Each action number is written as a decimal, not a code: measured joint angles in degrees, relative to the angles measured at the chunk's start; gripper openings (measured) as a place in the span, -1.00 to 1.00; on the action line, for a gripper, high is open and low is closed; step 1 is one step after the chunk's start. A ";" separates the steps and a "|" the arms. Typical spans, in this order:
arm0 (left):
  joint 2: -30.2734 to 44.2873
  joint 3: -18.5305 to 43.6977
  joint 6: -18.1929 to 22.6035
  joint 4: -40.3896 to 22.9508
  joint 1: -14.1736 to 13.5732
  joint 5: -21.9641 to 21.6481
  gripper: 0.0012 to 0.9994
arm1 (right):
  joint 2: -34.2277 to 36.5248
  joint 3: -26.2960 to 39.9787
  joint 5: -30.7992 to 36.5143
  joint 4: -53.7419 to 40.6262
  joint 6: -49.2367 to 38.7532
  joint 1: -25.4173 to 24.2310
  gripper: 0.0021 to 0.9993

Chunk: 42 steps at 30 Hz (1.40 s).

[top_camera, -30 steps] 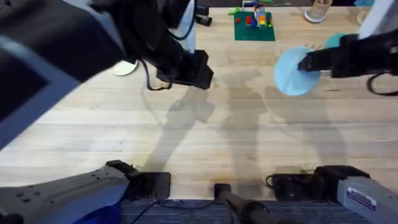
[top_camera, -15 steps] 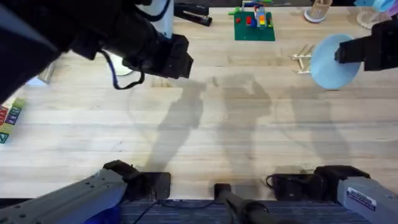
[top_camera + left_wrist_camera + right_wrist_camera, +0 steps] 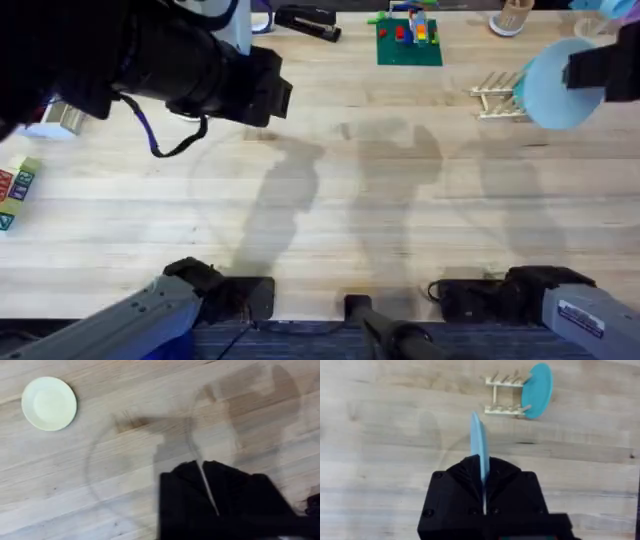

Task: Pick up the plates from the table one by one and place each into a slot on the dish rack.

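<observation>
Left wrist view. The left end effector (image 3: 210, 472), black, hangs above the worktop (image 3: 150, 405), its two fingers drawn together with a pale sliver of wood showing between them and nothing held. A cream-yellow plate (image 3: 49, 403) lies flat on the planks, well apart from the end effector and off to one side. Soft shadows cross the wood grain just beyond the fingers.

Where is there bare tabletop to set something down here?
The wide middle of the table, between the arm bases and the green baseplate, is bare. It is crowded at the far right around the dish rack, where the right gripper holds a blue plate.
</observation>
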 joint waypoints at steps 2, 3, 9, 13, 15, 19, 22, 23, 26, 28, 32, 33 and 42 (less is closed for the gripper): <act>0.00 0.00 0.10 -0.07 0.00 -0.19 -0.34 | 0.00 0.77 0.02 0.12 0.00 -0.40 -0.94; 0.02 0.00 0.10 -0.09 0.00 -0.21 -0.01 | 0.00 1.08 0.02 0.17 0.00 -0.50 -0.94; 0.02 0.00 -0.03 -0.11 0.00 -0.39 0.98 | 0.00 1.83 0.02 0.14 0.00 -0.71 -0.94; 0.02 0.00 0.03 -0.11 0.00 -0.39 0.99 | 0.00 2.36 0.01 0.17 0.02 -0.83 -0.94; 0.02 0.00 0.05 -0.11 0.00 -0.39 0.99 | 0.00 2.71 -0.02 0.19 0.02 -1.52 -0.94; 0.02 0.00 0.05 -0.11 0.00 -0.39 0.99 | 0.00 2.94 -0.05 0.19 -0.08 -4.29 -0.94; 0.02 0.00 0.05 -0.11 0.00 -0.39 0.99 | 0.00 2.94 -1.17 0.21 -1.14 -6.62 -0.94; 0.01 0.00 0.05 -0.11 0.00 -0.41 0.99 | 0.04 2.94 -1.93 0.26 -1.52 -7.51 -0.94; 0.02 0.00 0.05 -0.11 0.00 -0.40 0.99 | 0.60 2.98 -3.13 0.67 -1.95 -9.65 -0.94; 0.01 0.00 0.05 -0.11 0.00 -0.40 0.99 | 2.22 2.98 -3.90 2.38 -2.94 -12.50 -0.94; 0.02 0.00 0.05 -0.11 0.00 -0.41 0.99 | 5.67 2.98 -4.53 5.25 -4.18 -14.72 -0.94; 0.02 0.00 0.05 -0.11 0.00 -0.40 0.99 | 6.45 2.98 -4.59 5.57 -4.37 -14.86 -0.94; 0.02 0.00 0.08 -0.11 0.00 -0.41 0.99 | 12.03 2.98 -4.61 9.76 -4.92 -15.00 -0.94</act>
